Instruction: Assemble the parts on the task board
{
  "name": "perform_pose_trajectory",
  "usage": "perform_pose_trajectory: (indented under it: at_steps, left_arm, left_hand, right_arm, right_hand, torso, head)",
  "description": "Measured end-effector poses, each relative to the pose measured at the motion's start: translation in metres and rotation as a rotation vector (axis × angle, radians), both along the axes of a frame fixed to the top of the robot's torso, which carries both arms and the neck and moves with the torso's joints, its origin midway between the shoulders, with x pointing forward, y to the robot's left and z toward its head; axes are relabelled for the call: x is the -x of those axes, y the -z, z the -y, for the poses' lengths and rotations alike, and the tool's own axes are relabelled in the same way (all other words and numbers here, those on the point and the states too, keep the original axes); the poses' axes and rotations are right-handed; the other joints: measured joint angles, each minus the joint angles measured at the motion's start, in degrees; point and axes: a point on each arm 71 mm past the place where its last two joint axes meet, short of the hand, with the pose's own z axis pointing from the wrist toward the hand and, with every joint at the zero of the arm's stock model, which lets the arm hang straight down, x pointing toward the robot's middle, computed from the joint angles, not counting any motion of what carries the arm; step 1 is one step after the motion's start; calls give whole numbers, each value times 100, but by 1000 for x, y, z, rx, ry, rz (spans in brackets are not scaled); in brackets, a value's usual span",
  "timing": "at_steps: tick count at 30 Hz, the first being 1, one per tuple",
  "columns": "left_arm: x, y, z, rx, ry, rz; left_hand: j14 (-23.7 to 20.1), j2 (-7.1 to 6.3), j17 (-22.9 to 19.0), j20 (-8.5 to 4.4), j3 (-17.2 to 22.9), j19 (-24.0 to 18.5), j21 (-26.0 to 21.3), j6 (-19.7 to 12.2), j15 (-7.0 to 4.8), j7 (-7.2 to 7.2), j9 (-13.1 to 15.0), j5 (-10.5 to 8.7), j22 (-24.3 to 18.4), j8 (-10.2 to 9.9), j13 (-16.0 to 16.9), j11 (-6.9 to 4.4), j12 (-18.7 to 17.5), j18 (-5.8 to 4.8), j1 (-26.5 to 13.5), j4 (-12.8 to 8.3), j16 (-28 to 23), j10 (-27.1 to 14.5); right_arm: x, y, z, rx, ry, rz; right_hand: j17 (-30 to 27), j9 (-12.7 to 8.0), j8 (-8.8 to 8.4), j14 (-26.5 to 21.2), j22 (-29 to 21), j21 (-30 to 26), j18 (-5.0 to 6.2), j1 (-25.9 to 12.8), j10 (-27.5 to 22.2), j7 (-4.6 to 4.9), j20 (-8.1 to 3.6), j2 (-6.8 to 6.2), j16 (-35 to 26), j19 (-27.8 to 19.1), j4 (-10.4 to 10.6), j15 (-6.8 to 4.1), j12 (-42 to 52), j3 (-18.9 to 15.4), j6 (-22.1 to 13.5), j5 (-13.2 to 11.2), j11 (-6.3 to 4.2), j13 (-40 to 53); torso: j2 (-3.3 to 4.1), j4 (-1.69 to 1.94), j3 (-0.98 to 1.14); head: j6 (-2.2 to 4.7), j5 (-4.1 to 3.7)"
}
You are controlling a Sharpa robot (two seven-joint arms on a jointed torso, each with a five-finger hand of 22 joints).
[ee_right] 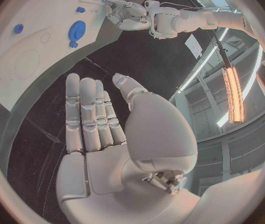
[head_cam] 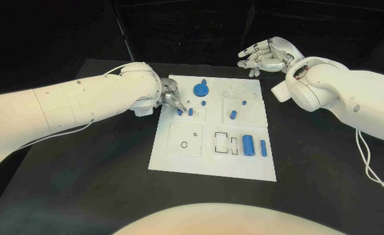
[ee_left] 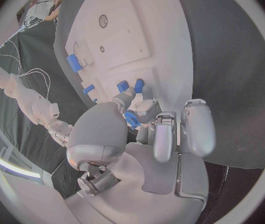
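White rectangular task board (head_cam: 182,157) at centre of black table (head_cam: 88,190). Left hand (head_cam: 170,98) over the board's near-left upper area, fingertips opening beside a small blue part (ee_left: 131,119) on the board surface. A small blue peg (head_cam: 190,111) stands right beside those fingertips. Round blue gear-like part (head_cam: 201,89) near the board's far edge; blue cylinder (head_cam: 248,145) and slim blue bar (head_cam: 262,147) lie toward its right side. Right hand (head_cam: 266,56) hovers beyond the board's far right corner, fingers loosely curled, holding nothing.
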Motion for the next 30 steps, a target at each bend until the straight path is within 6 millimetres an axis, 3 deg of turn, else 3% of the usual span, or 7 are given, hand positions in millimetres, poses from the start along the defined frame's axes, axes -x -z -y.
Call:
perform_pose_trajectory:
  at_steps: [8, 14, 21, 30]
  left_arm:
    - [-1, 1, -4, -5, -8, -2]
    - [-2, 1, -6, -8, -14, -1]
    - [-1, 1, -6, -3, -19, 6]
    - [-1, -3, -10, 57, -75, 39]
  left_hand:
    - [0, -57, 0, -20, -344, -20, 0, 0, 0, 0, 40, 0, 0, 0, -20, 0, 0, 0, -168, 171, 0, 0]
    - [0, 1, 0, -20, -595, -20, 0, 20, 0, 20, 68, 0, -23, 1, -93, 0, -34, 0, -313, 360, 0, -41]
    - [-21, 26, 0, -20, -1177, -20, -24, 20, -21, 20, 124, 0, -23, 32, -104, 0, -34, 0, -641, 746, 0, -41]
    - [-21, 61, 0, -20, -1514, -21, -206, -86, -20, 53, 146, 0, -246, 55, -189, 11, -74, -1, -657, 963, 0, -114]
  right_arm:
    - [0, 0, 0, 0, 0, 0]
    - [0, 0, 0, 0, 0, 0]
    - [0, 0, 0, 0, 1, 0]
    - [0, 0, 0, 0, 2, 0]
  right_hand:
    - [-10, 0, 0, 0, -1, 0, 0, 0, 0, 0, 0, 0, 0, 0, 15, 0, 0, -15, 0, 0, 0, -12]
    - [-22, -1, 0, 0, -5, -22, 0, 0, 0, 0, 0, 0, 2, 0, 37, 0, 0, -37, 0, 0, 0, -26]
    - [-32, -1, 22, -21, -10, -22, 0, 0, 0, 2, 0, 0, 22, 0, 53, 21, 0, -53, -40, 0, 0, -37]
    - [-40, -2, 22, -21, -10, -22, 0, 0, 0, 1, 0, 0, 22, 0, 71, 21, 0, -72, -40, 0, 0, -41]
  torso:
    - [1, 7, -3]
    - [0, -1, -4]
    - [-1, -5, -4]
    - [-2, -5, -1]
  head:
    - [-2, 10]
    - [-6, 17]
    - [3, 6]
    - [20, -9]
